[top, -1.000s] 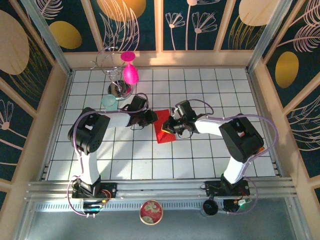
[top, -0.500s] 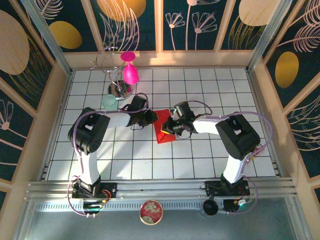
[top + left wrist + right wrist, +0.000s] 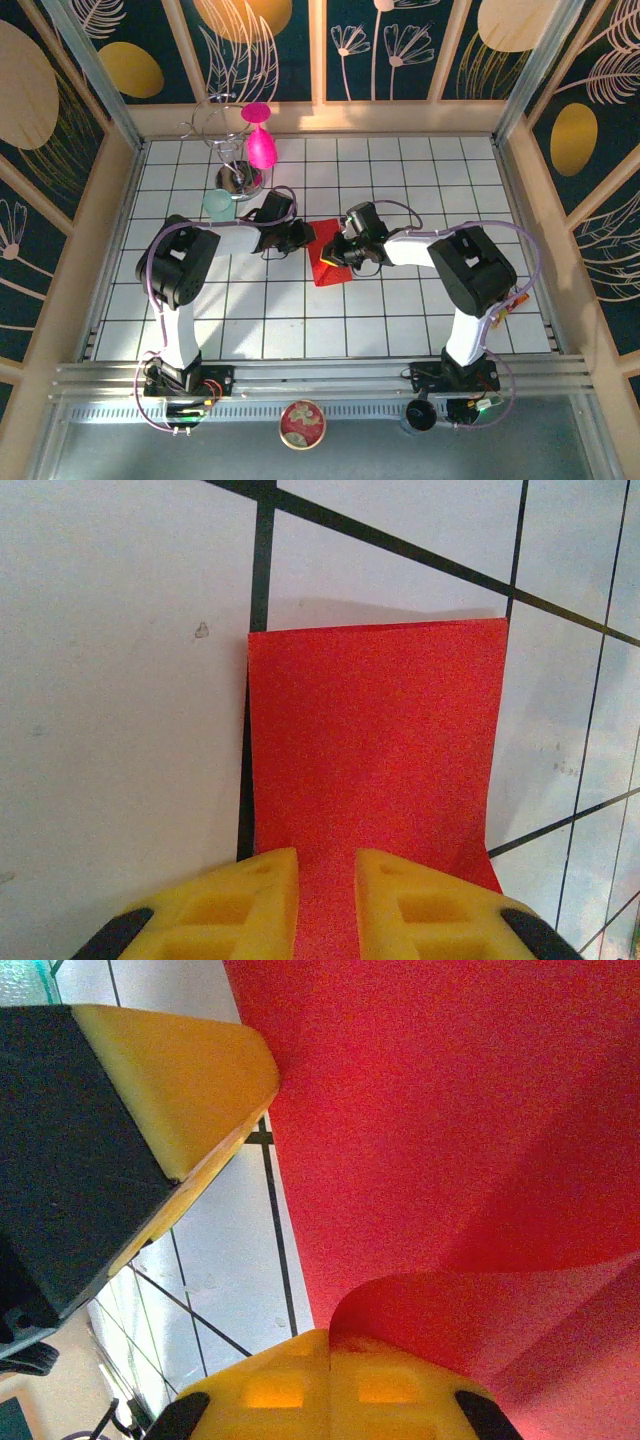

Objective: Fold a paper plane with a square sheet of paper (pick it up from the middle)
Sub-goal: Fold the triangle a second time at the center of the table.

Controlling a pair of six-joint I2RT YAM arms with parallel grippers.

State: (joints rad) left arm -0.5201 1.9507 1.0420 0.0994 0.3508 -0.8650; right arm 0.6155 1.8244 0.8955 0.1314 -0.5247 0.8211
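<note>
At the centre of the top view, on the white tiled table (image 3: 420, 300), lies the square sheet of paper (image 3: 326, 270). It looks thin, limp and easily creased, so it is best pinched gently mid-sheet. The right gripper (image 3: 330, 1360), closed, nips a curled-up fold. The left gripper (image 3: 325, 880), jaws narrowly apart, sits at the sheet's upper-left edge.

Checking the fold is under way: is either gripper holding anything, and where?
The right gripper is shut on the red paper sheet, pinching its lifted, curled-over edge. The left gripper has its fingers slightly apart over another edge, clamping nothing.
</note>
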